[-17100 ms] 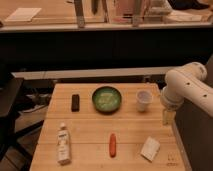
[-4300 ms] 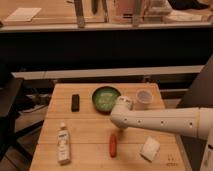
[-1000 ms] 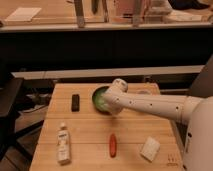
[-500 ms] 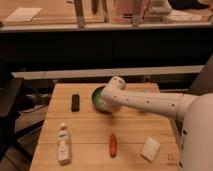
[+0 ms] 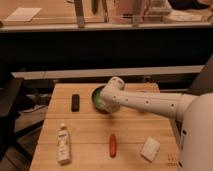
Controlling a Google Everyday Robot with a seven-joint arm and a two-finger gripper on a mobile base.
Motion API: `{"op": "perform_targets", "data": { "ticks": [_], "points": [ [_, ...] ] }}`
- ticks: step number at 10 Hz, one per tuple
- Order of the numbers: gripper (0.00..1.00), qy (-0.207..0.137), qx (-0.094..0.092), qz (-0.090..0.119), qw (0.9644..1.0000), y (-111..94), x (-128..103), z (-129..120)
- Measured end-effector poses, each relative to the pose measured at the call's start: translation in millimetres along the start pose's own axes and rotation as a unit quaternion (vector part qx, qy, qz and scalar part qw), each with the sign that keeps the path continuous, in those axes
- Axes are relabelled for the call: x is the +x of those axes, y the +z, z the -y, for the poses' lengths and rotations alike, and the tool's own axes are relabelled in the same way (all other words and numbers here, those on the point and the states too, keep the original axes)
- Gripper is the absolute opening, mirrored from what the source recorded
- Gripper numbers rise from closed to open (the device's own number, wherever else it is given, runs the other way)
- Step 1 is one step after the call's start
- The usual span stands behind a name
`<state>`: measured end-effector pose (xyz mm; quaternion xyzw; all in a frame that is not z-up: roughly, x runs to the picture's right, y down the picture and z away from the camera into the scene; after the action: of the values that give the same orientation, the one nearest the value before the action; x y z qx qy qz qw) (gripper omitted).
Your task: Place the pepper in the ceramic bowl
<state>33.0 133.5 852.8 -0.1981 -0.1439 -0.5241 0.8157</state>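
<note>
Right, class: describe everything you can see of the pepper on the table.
The pepper is small, slender and red-orange, chili-shaped, smooth-looking. It lies flat on the wooden table, lengthwise toward the camera, near the front edge, between the white bottle and a white block. Nothing touches it but the table. The claw is away at the ceramic bowl, not holding the pepper.

No readable text, brand, number or sign anywhere. White bottle point(image 5: 63, 144), near left of table point(image 5: 85, 129), has a label w/ dark marks, too blurred to read. Gripper point(image 5: 103, 103) sits over the ceramic bowl point(image 5: 96, 95) at far centre, no markings legible on it or the arm. Pepper point(image 5: 112, 144) lies near centre, nothing printed on it
</note>
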Motion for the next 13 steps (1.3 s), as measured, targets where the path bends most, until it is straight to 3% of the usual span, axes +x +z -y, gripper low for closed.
{"op": "perform_targets", "data": {
  "ticks": [1,3,4,7,10,13],
  "points": [
    [0.57,0.0,0.001,0.001,1.0,-0.1,-1.1,0.5],
    [0.75,-0.011,0.002,0.002,0.9999,-4.1,-4.9,3.4],
    [0.8,-0.023,0.004,0.005,0.9997,-9.1,-11.8,5.2],
    [0.8,-0.054,0.008,0.02,0.9983,-15.8,-30.2,2.0],
    [0.8,-0.08,0.009,0.059,0.995,-12.9,-54.0,-12.6],
    [0.8,-0.073,0.001,0.101,0.9922,-4.6,-83.6,-37.7]
  ]
}}
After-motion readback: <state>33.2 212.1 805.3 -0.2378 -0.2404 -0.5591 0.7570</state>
